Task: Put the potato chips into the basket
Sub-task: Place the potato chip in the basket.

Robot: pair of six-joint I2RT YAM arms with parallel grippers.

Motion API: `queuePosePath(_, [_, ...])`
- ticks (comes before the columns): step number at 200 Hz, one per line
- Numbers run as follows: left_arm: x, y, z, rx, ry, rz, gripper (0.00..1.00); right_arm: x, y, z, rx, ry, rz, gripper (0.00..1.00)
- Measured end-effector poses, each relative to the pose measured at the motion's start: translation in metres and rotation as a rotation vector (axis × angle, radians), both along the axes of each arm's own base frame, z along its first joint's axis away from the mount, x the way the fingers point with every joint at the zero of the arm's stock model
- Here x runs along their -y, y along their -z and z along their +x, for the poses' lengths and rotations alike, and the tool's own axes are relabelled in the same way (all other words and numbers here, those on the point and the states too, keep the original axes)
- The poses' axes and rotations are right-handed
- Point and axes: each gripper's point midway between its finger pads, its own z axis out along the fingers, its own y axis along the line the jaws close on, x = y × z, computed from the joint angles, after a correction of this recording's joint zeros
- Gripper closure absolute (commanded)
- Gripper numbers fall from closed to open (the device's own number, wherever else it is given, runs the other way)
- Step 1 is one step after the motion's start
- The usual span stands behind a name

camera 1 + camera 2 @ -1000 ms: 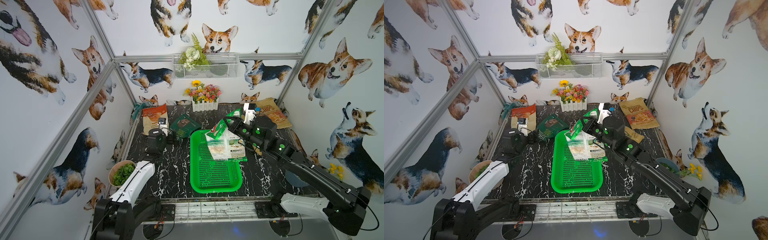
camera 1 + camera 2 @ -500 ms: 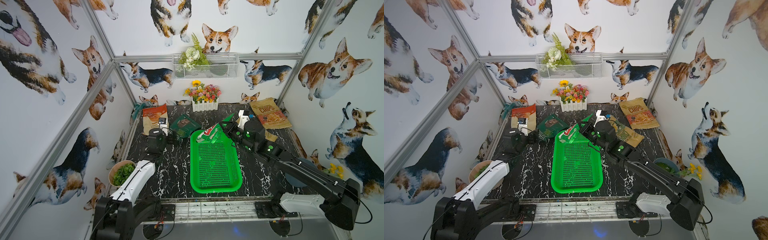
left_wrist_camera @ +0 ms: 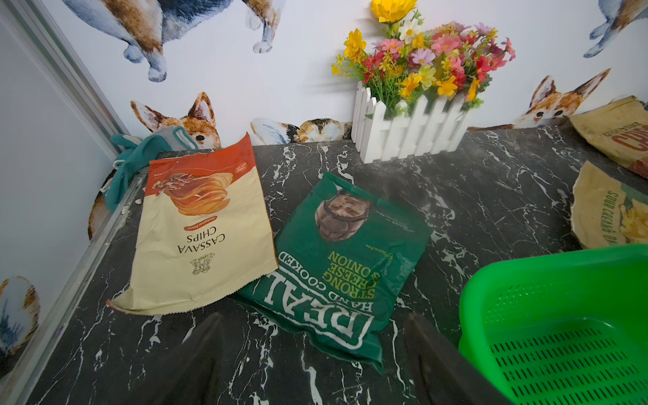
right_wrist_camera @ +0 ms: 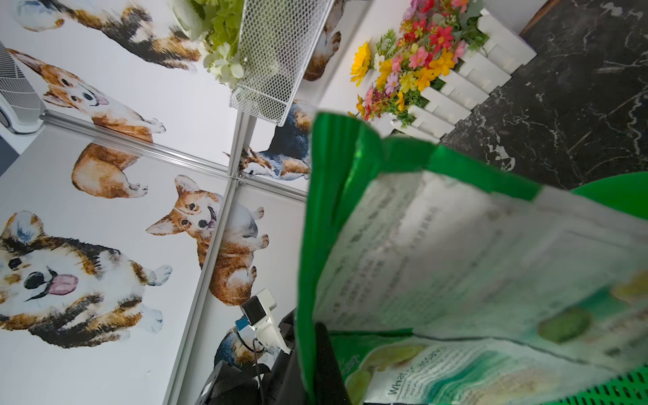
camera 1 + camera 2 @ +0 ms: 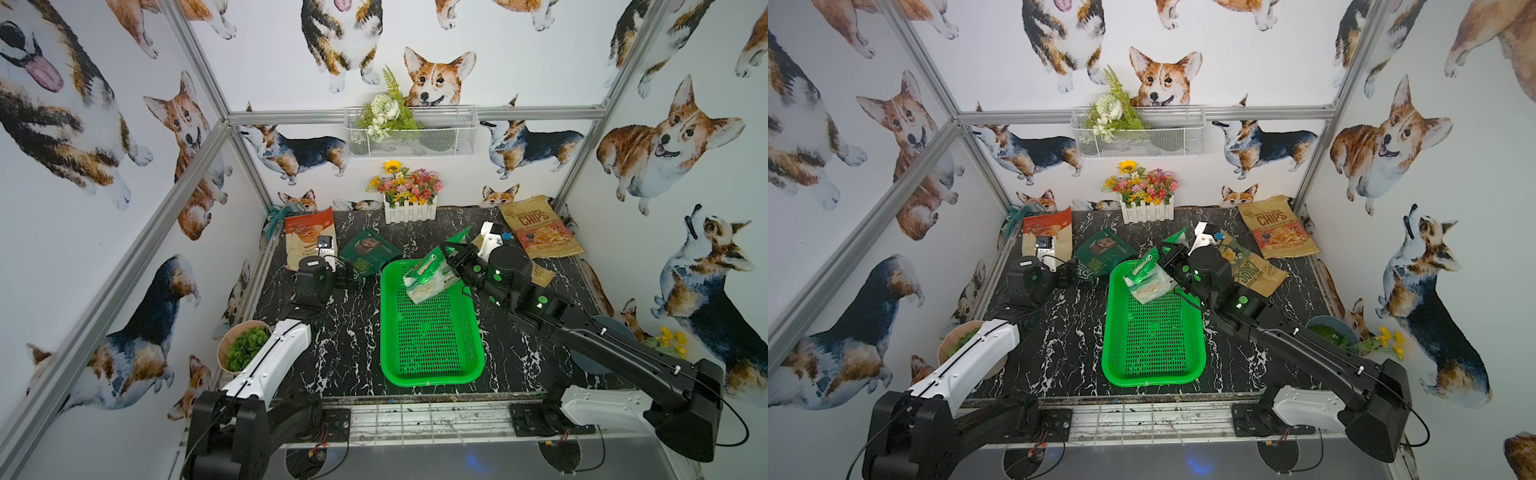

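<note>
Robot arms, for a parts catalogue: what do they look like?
The left arm and right arm are black, each with one white shell link: the left's is its forearm, the right's is near its base. Green lights dot the right wrist. White camera mounts top both wrists; black cables loop at the bases.

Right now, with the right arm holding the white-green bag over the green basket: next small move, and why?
Probably lower the right gripper a little toward the middle of the basket before releasing. It is shut on the white-green bag, which hangs tilted over the far end, its top near the rim; dropping now might leave it draped there.
</note>
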Motion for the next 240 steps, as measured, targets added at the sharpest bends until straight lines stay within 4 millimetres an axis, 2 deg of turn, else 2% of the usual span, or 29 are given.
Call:
queuePosePath(24, [0.000, 0.000, 0.000, 0.000, -0.003, -0.006, 0.16, -0.004, -0.001, -0.002, 0.010, -0.008, -0.002, 1.00])
queuePosePath(71, [-0.001, -0.001, 0.000, 0.003, -0.010, -0.004, 0.15, -0.003, 0.045, -0.002, -0.088, 0.002, -0.014, 1.00])
queuePosePath(89, [-0.002, -0.002, 0.000, 0.004, -0.011, -0.003, 0.15, -0.003, 0.054, -0.001, -0.108, 0.011, -0.010, 1.00])
queuePosePath(135, [-0.003, -0.001, 0.000, 0.002, -0.017, -0.001, 0.15, -0.005, 0.048, 0.014, -0.074, 0.064, 0.020, 1.00])
queuePosePath(202, [-0.004, 0.000, 0.000, 0.001, -0.025, 0.003, 0.14, -0.001, 0.070, 0.020, -0.098, 0.114, 0.007, 1.00])
queuePosePath(240, [-0.004, 0.002, 0.001, -0.003, -0.024, 0.003, 0.14, 0.005, 0.068, 0.024, -0.085, 0.155, 0.012, 1.00])
